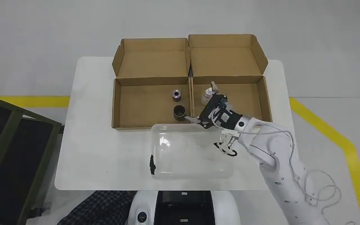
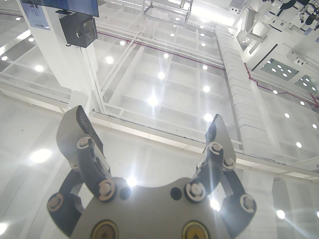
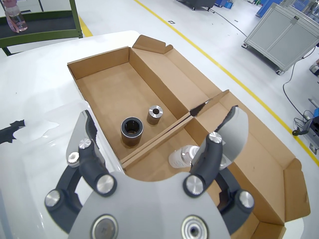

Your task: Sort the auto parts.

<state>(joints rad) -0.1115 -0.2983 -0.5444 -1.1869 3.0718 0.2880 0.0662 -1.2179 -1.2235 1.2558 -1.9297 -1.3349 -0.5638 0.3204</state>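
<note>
Beneath the spread right gripper (image 3: 159, 116), a white part (image 3: 180, 159) lies, seemingly untouched.

The white table (image 1: 90, 140) bears two adjoining cardboard boxes (image 1: 140, 104) and a clear bin (image 1: 188, 158).

Right hand (image 3: 159, 114) spread wide over boxes (image 3: 104, 93), black sleeve (image 3: 132, 131) beside steel cylinder (image 3: 154, 116), white part (image 3: 178, 159) in other box
</note>
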